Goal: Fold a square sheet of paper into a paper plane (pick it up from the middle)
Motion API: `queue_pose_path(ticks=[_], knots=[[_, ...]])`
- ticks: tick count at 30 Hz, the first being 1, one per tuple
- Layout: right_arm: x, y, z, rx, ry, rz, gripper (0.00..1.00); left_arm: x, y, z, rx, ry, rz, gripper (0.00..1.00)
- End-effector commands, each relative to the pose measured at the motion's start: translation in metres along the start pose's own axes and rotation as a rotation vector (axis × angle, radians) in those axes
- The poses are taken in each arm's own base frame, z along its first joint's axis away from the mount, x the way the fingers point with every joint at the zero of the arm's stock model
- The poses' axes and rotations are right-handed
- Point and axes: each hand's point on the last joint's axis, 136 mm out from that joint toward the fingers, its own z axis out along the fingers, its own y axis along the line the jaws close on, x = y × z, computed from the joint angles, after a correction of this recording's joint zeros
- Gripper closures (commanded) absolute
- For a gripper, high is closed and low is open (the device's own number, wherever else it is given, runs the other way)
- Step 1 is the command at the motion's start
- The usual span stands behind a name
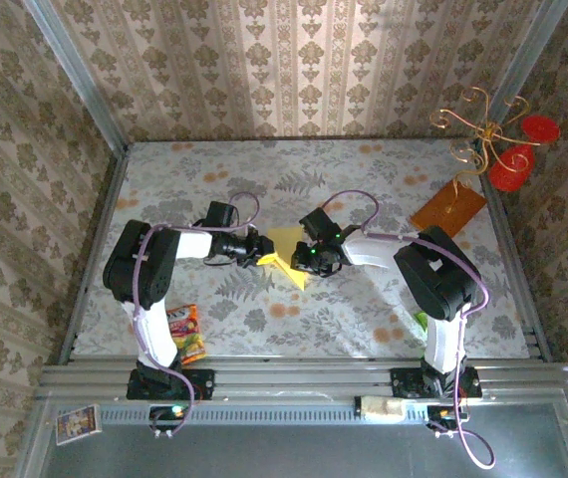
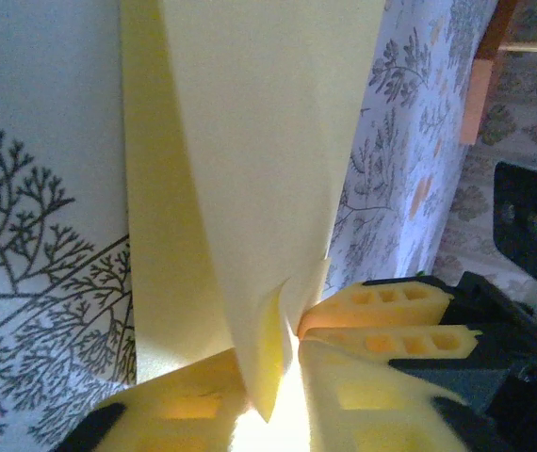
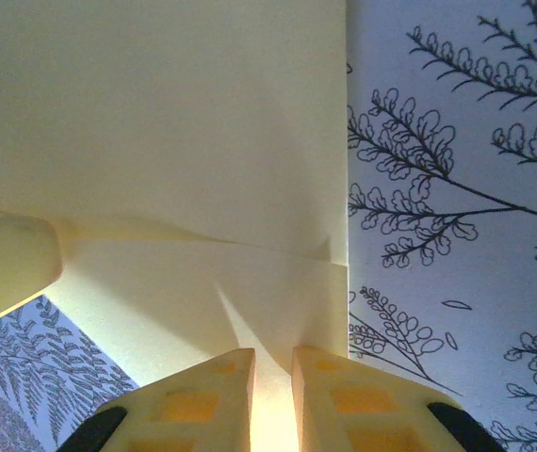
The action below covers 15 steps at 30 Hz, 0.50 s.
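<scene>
The square sheet of paper is pale yellow and folded into a pointed, layered shape, a rough paper plane, lying on the table's middle between both arms. My left gripper comes in from the left. In the left wrist view the folded sheet lies on the table with a raised flap pinched between my left gripper. My right gripper reaches in from the right. In the right wrist view my right gripper is shut on the lower edge of the paper, which shows a crease across it.
An orange-brown stiff board lies at the back right, beside a gold wire ornament with red discs. A colourful snack packet lies by the left arm's base. A small green item sits by the right arm's base. Patterned walls enclose the table.
</scene>
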Motion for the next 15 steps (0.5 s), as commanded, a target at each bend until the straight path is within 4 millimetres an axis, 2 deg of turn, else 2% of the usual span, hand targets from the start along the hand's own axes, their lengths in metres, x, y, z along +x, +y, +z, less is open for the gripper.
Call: queue_pose_path(ticks=[1,4,10,15], knots=[[0.008,-0.014,0.006,0.032,0.03,-0.02,0.79,-0.004,0.0,-0.003,-0.016,-0.001,0.022,0.88],[0.003,-0.007,-0.004,0.013,-0.002,-0.084,0.74,-0.005,-0.002,-0.006,-0.025,-0.016,0.031,0.91],[-0.018,0.005,-0.049,0.034,-0.14,-0.275,0.61,-0.006,-0.009,-0.014,-0.087,-0.055,0.04,0.94],[-0.018,0.002,-0.073,0.071,-0.245,-0.411,0.55,-0.007,-0.021,-0.018,-0.166,-0.105,0.043,0.94]])
